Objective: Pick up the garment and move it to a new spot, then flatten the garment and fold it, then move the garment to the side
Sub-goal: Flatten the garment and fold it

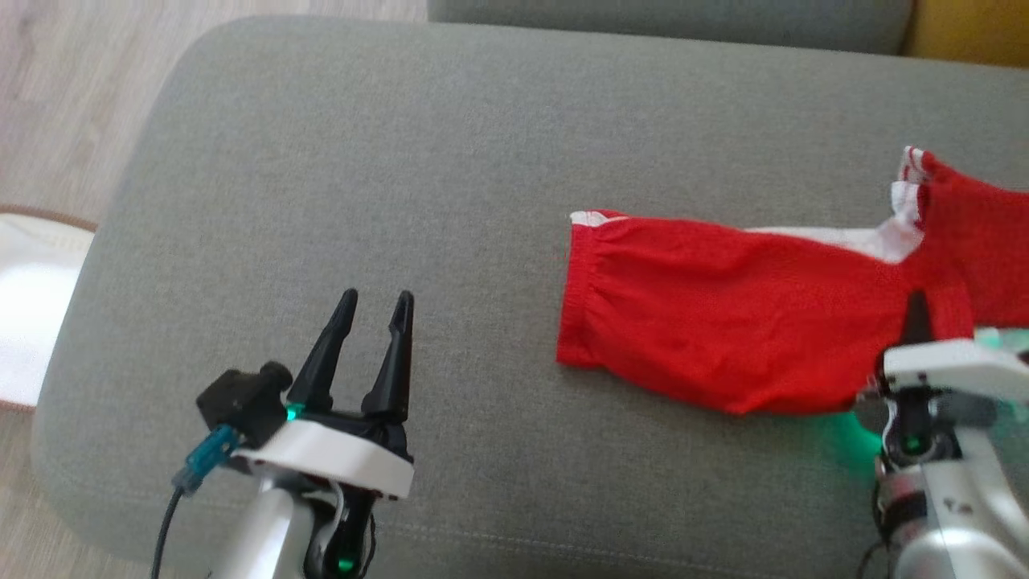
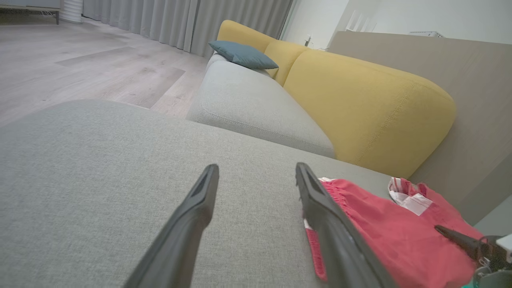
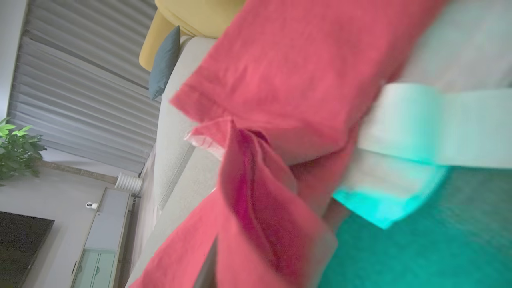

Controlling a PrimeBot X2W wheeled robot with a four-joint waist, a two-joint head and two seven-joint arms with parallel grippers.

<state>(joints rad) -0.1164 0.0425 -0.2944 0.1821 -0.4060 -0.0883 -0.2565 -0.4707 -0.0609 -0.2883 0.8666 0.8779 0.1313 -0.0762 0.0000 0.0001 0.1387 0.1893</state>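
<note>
A red garment (image 1: 723, 322) with white trim lies spread on the grey sofa cushion (image 1: 402, 161), right of centre, its elastic edge facing left. My right gripper (image 1: 916, 310) sits at the garment's right part, shut on a pinch of the cloth. In the right wrist view the red garment (image 3: 288, 80) bunches up close around the fingers and hides them. My left gripper (image 1: 377, 297) hovers open over bare cushion at the lower left, well clear of the cloth. In the left wrist view the left gripper (image 2: 257, 168) is open, with the garment (image 2: 380, 224) just beyond its right finger.
The cushion's rounded left edge drops to a wooden floor (image 1: 64, 80), where a white basket stands. Behind stand a yellow backrest (image 2: 360, 100), a second grey seat (image 2: 248, 100) and a blue pillow (image 2: 244, 54).
</note>
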